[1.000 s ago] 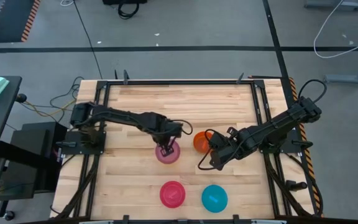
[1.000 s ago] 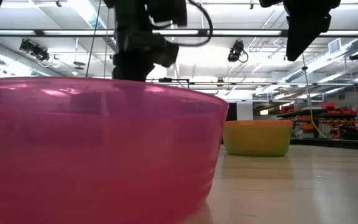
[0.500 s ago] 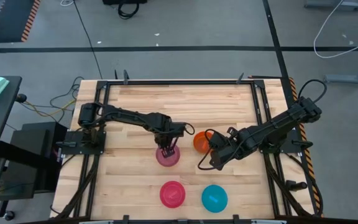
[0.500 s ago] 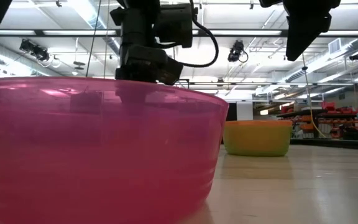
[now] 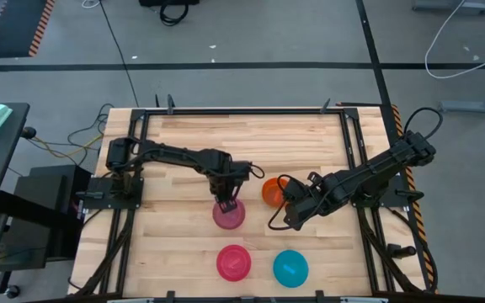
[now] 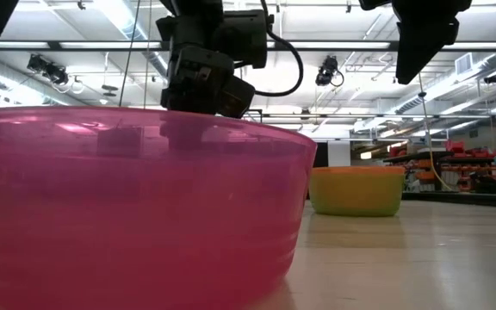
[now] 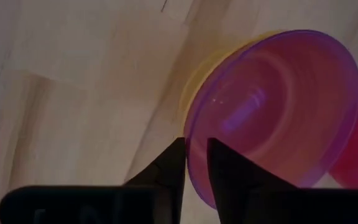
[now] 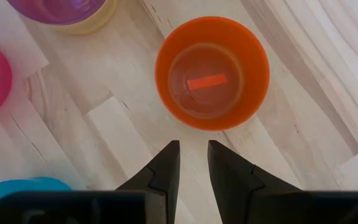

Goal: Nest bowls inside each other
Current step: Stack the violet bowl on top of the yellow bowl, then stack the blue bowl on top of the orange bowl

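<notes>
The purple bowl (image 5: 229, 216) (image 7: 272, 112) sits nested in the yellow bowl (image 7: 199, 73) (image 8: 95, 25) at the table's middle. My left gripper (image 5: 228, 202) (image 7: 196, 163) stands over its far rim, opening. The orange bowl (image 5: 271, 193) (image 8: 211, 71) stands upright in a green bowl to the right. My right gripper (image 5: 285, 204) (image 8: 193, 163) hovers part open just beside it, touching nothing. The pink-red bowl (image 5: 233, 263) and the teal bowl (image 5: 290, 268) rest near the near edge. A green bowl shows under the orange one. My left gripper is opening at the purple bowl's rim (image 7: 190, 155) on the bowl's far side, one finger inside the bowl and one outside. The fingers come from above, pointing down. The bowl is not lifted out of the yellow one.
The pink-red bowl (image 6: 136, 207) fills the low view's foreground and hides the stack. Bare wood lies along the far half of the table (image 5: 242, 135) and at its left. Black frame rails (image 5: 349, 143) border the sides.
My left gripper has moved a little toward the table's near edge, starting to open, and the purple bowl has shifted the same way with it. In the low view the gripper has tipped slightly.
</notes>
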Controlling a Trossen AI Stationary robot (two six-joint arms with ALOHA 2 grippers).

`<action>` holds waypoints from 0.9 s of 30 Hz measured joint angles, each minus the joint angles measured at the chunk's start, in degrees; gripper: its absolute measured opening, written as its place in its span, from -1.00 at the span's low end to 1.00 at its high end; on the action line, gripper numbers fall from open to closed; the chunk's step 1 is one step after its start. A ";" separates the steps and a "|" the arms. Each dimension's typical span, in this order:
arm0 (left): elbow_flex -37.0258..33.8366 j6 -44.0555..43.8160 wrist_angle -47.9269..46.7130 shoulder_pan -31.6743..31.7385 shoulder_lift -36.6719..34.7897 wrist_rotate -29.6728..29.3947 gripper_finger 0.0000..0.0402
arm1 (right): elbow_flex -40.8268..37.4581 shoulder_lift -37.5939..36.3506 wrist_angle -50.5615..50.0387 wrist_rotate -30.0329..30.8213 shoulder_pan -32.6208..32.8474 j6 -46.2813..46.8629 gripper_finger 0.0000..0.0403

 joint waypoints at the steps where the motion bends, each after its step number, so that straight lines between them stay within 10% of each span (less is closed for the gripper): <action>1: 0.00 0.01 -0.05 0.19 -0.12 0.04 -0.60 | 0.00 0.00 0.02 0.00 0.00 -0.01 -0.55; 27: 0.07 8.65 -10.38 6.24 -7.79 -14.84 -0.44 | 0.01 -0.02 8.16 -1.15 16.54 11.26 -0.55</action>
